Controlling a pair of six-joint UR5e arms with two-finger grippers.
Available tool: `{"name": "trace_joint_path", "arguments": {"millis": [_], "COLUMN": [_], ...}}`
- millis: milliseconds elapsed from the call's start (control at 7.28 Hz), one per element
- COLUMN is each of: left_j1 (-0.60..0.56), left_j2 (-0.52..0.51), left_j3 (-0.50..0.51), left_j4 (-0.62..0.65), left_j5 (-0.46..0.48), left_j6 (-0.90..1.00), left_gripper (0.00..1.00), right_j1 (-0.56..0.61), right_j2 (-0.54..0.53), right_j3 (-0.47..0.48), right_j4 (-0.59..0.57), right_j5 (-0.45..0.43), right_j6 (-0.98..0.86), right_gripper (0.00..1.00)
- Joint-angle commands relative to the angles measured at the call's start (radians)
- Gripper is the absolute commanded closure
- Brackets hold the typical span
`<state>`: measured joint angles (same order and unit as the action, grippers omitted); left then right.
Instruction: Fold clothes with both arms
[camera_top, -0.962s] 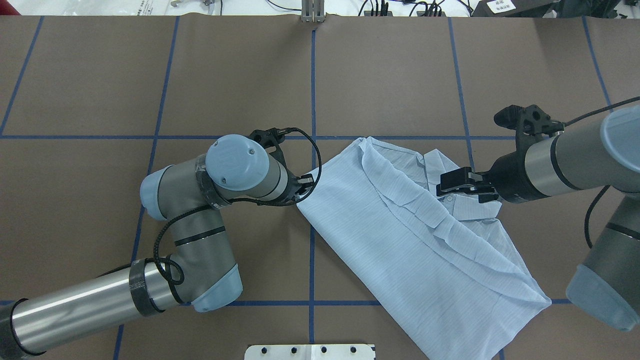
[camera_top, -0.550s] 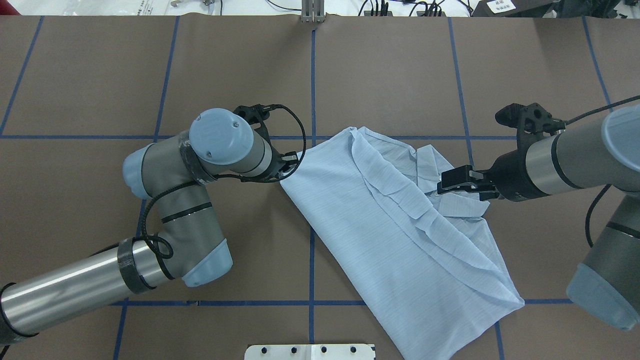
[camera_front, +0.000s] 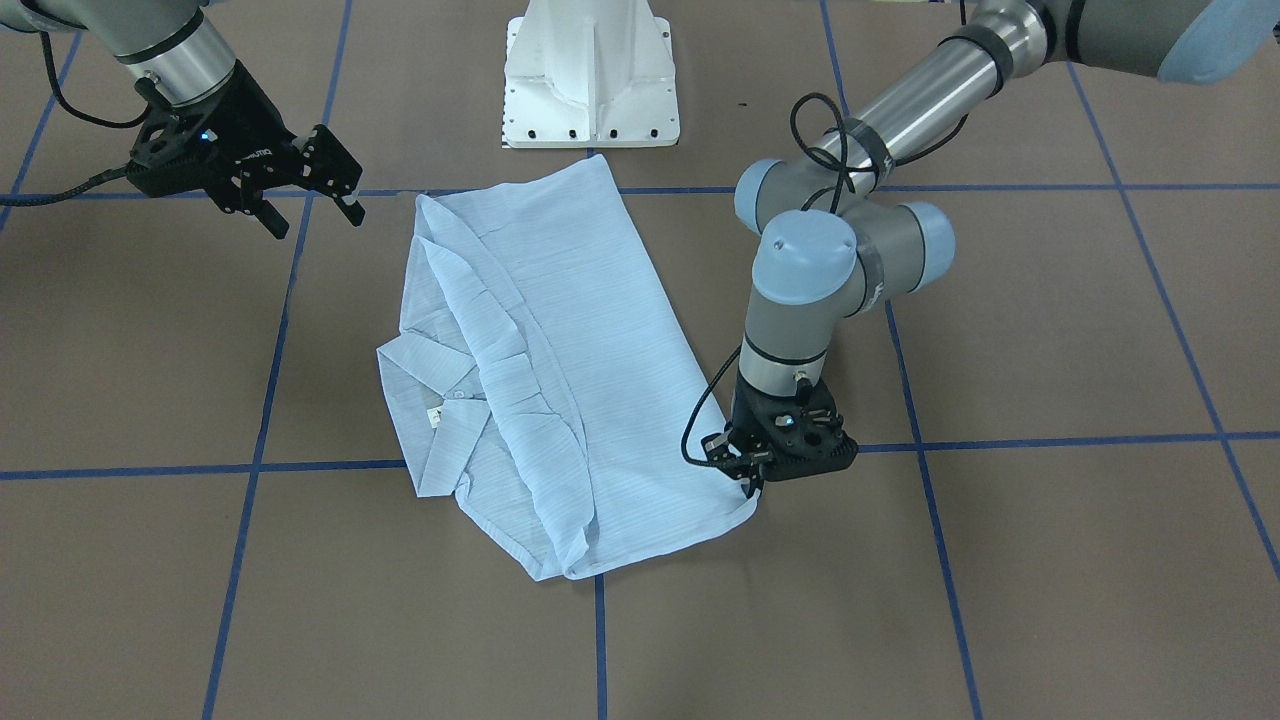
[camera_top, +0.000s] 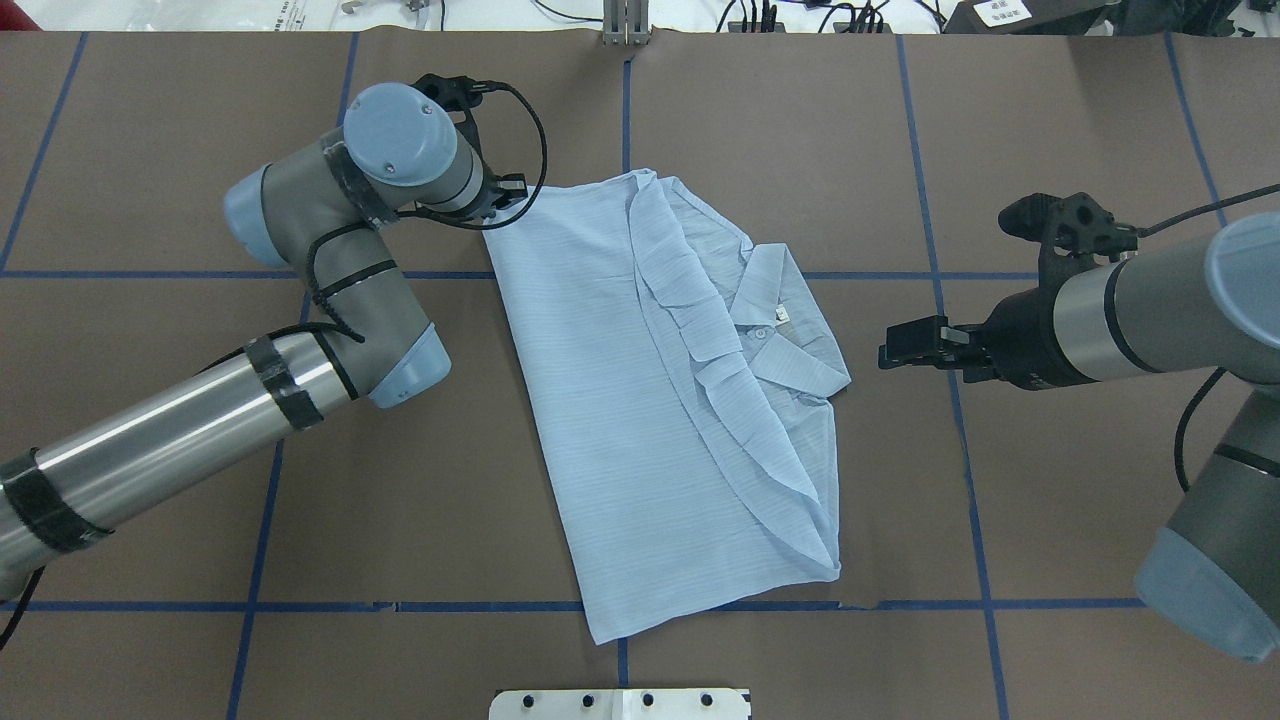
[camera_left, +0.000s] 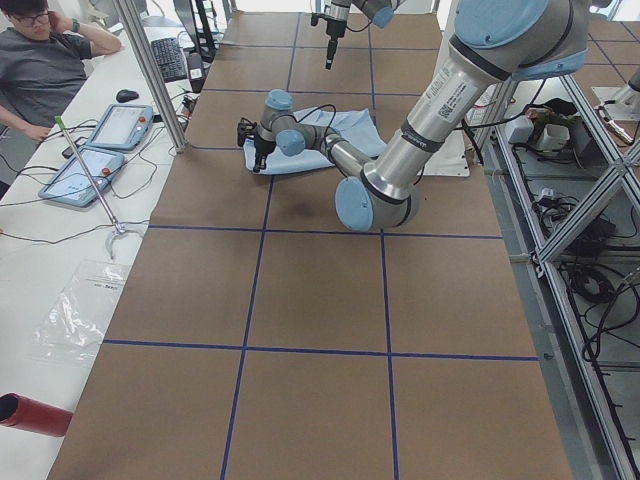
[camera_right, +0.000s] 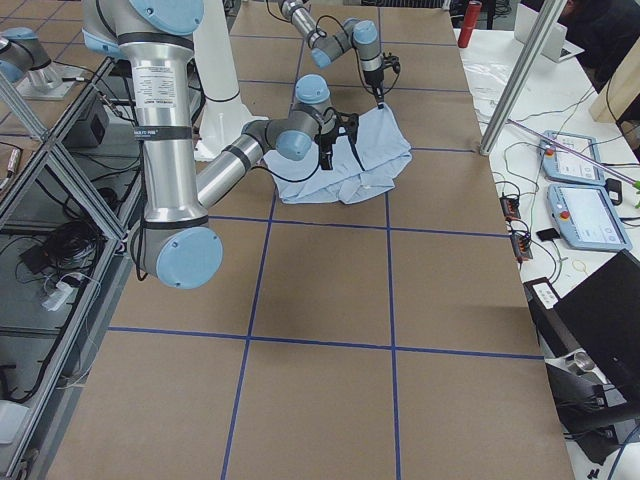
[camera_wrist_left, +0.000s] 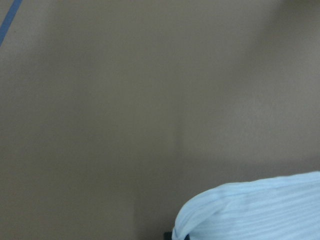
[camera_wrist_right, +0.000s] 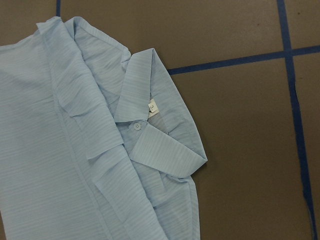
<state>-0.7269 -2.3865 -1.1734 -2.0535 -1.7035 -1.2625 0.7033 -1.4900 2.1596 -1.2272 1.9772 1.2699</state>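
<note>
The shirt (camera_top: 620, 420) is thin, matt, finely striped cloth, the tabletop (camera_top: 780, 130) matt brown paper, and the left arm (camera_top: 170, 450) and right arm (camera_top: 1150, 305) smooth shiny grey metal with satin pale-blue caps (camera_top: 400, 130).

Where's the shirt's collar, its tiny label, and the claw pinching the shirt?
collar (camera_wrist_right: 167, 152), right wrist view, on the lower pointed flap.
label (camera_wrist_right: 152, 107), right wrist view, on the white tag's middle.
left claw (camera_front: 750, 486), front-facing view, midway between fingertips pinching a corner of the shirt (camera_front: 600, 330).

a robot lab: teach pendants (camera_left: 122, 125) beside a tape-gridded table (camera_left: 300, 300).
</note>
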Motion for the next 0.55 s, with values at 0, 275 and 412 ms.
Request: {"name": "trace_joint_path", "arguments": {"millis": [0, 275, 412], "left_j1": [-0.009, -0.009, -0.009], "left_j2": [-0.149, -0.224, -0.223], "left_j3": [0.264, 0.400, 0.402], "left_j4": [-0.237, -0.367, -0.369], "left_j5": [0.062, 0.064, 0.077], "left_j6": [-0.006, -0.008, -0.006], "left_gripper": [1.00, 1.00, 1.00], "right_j1": [-0.001, -0.001, -0.002], "right_j2": [-0.001, 0.000, 0.001], "right_j3": [-0.003, -0.003, -0.009], "right_j4": [0.000, 0.000, 0.000], "right_j5": [-0.012, -0.012, -0.015], "right_j6": [0.002, 0.002, 0.000], "right_gripper": [0.00, 0.00, 0.00]}}
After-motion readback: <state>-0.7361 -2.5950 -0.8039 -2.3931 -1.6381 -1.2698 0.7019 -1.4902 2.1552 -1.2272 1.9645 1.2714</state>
